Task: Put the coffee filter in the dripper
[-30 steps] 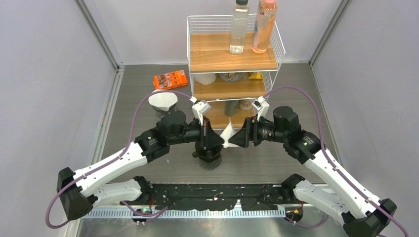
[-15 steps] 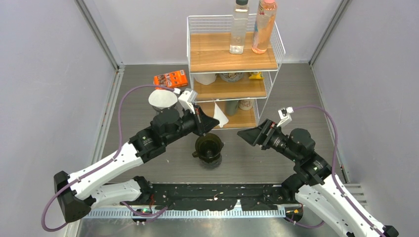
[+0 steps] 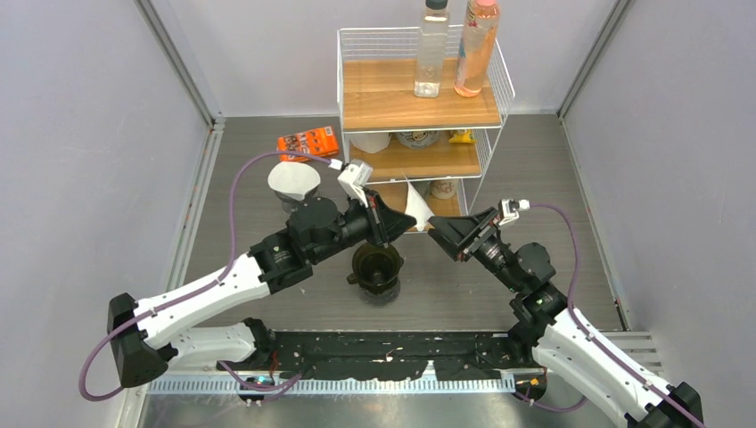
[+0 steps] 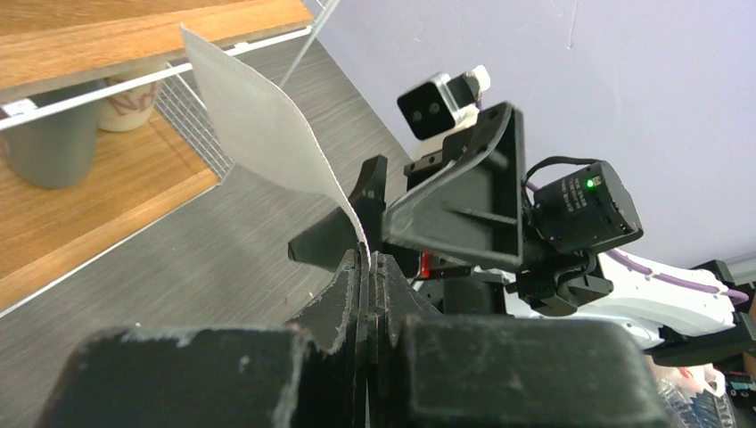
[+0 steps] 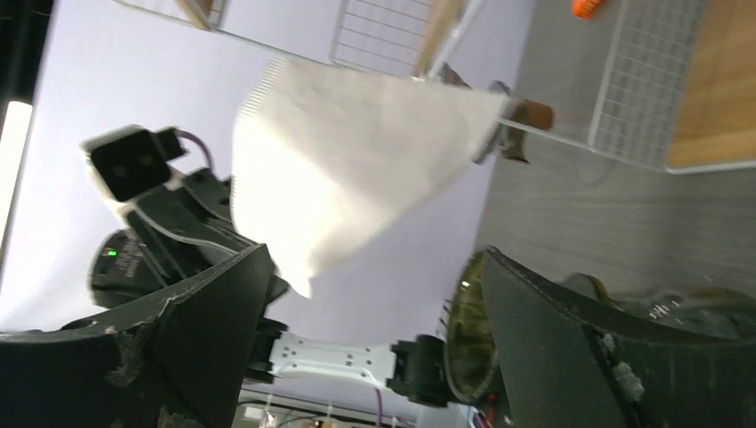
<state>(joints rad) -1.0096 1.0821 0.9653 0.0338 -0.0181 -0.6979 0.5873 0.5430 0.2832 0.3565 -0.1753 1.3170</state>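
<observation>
My left gripper (image 3: 398,230) is shut on the lower edge of a white paper coffee filter (image 3: 415,205) and holds it up above and just right of the dark amber dripper (image 3: 375,264). In the left wrist view the filter (image 4: 258,125) rises from the closed jaws (image 4: 365,260). My right gripper (image 3: 447,238) is open and empty, just right of the filter and facing it. In the right wrist view the filter (image 5: 357,178) hangs ahead of the open fingers (image 5: 205,330), with the dripper (image 5: 465,332) beside the right finger.
A wire-and-wood shelf rack (image 3: 419,98) stands behind, with two bottles (image 3: 432,49) on top and cups on the lower shelves. A second white filter in a holder (image 3: 293,181) and an orange packet (image 3: 308,143) lie at the back left.
The right gripper let go of the filter over the dripper, drew back to the right, then came back toward it. The left gripper lifted the filter up and away from the dripper.
</observation>
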